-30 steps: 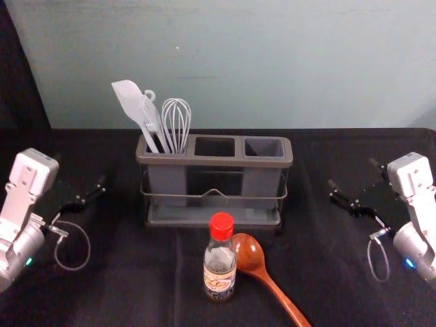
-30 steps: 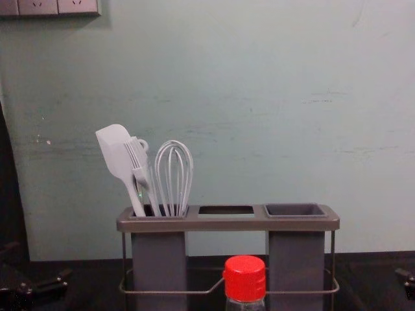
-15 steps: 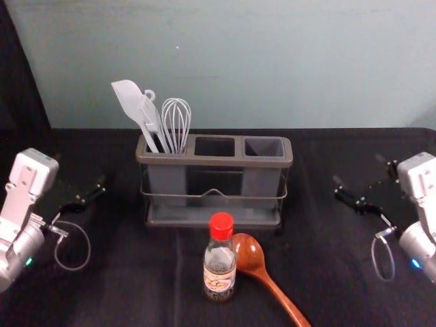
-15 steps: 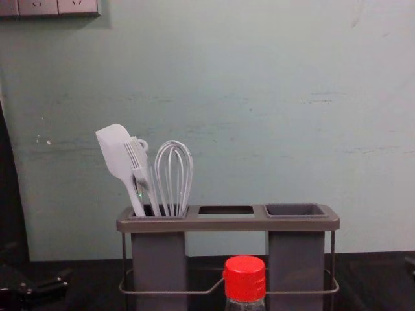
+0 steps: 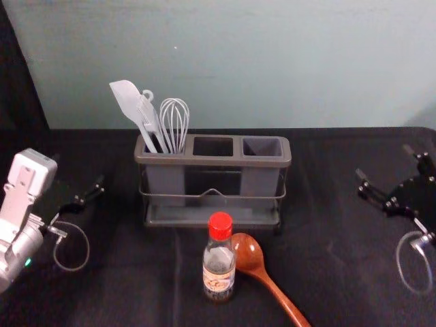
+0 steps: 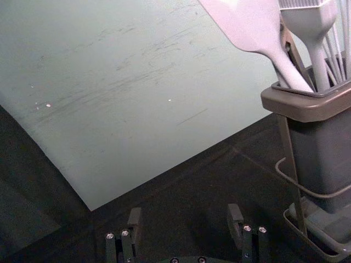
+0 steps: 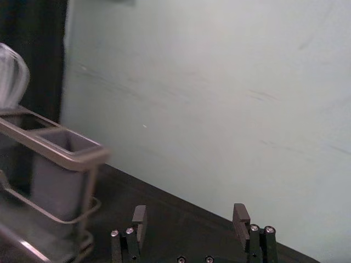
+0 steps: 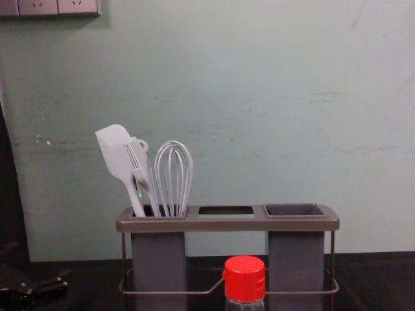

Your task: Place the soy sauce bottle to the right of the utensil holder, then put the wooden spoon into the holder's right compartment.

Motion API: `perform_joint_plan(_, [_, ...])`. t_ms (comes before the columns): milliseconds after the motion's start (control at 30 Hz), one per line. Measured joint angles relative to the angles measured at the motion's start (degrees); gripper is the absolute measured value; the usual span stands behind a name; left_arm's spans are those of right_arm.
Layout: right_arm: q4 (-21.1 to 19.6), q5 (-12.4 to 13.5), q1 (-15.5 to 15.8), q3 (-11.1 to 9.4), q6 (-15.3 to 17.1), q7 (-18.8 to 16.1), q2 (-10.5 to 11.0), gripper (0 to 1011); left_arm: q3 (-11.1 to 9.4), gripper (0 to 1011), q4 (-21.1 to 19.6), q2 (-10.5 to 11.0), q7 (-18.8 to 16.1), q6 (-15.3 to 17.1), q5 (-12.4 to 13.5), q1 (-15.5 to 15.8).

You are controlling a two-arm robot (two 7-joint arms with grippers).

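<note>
The bottle [image 5: 219,272] stands upright on the counter [image 5: 340,286], in front of the middle part of the holder [image 5: 214,162], so it is not yet at its place on the right. The right gripper [image 5: 383,161] is far out at the right side, and from its jaws the bottle lies to the left and closer to the robot's body. The left gripper [image 5: 78,170] is at the left side and seems even a little nearer to the bottle, but the goal is on the right, so I judge the right arm more suitable. Both pairs of jaws are wide, with nothing between them. The bottle's long axis is vertical, therefore a grasp from the side should fit. In this way lies the spoon [image 5: 249,255], its bowl just beside the bottle, its handle going toward the robot and to the right; a low approach could push it. Whether bowl and bottle touch, I cannot tell. The white tools [image 5: 129,102] fill the left compartment, while the right compartment [image 5: 263,146] looks free for the spoon afterwards
</note>
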State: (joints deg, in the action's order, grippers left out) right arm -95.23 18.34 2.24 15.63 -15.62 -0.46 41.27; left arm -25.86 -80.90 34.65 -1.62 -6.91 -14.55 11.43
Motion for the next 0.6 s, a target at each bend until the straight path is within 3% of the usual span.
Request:
perform_joint_plan(267, [-6.7, 4.6, 9.0, -3.6, -4.3, -5.7, 4.9, 1004, 0.0, 1011, 0.0, 0.0, 0.0, 0.0, 0.0, 0.0])
perform_joint_plan(367, [-9.2, 9.4, 12.6, -4.4, -6.3, -11.5, 7.4, 1004, 0.0, 1011, 0.0, 0.0, 0.0, 0.0, 0.0, 0.0])
perform_joint_plan(400, [-9.2, 9.4, 12.6, -4.4, -6.3, -11.5, 7.4, 1004, 0.0, 1012, 0.0, 0.0, 0.0, 0.0, 0.0, 0.0])
perform_joint_plan(500, [-11.2, 13.3, 14.4, -3.9, -8.0, -18.4, 9.5, 1004, 0.0, 1011, 0.0, 0.0, 0.0, 0.0, 0.0, 0.0])
perform_joint_plan(600, [-12.3, 13.9, 14.4, -2.6, -7.8, -21.7, 10.1, 1004, 0.0, 1011, 0.0, 0.0, 0.0, 0.0, 0.0, 0.0])
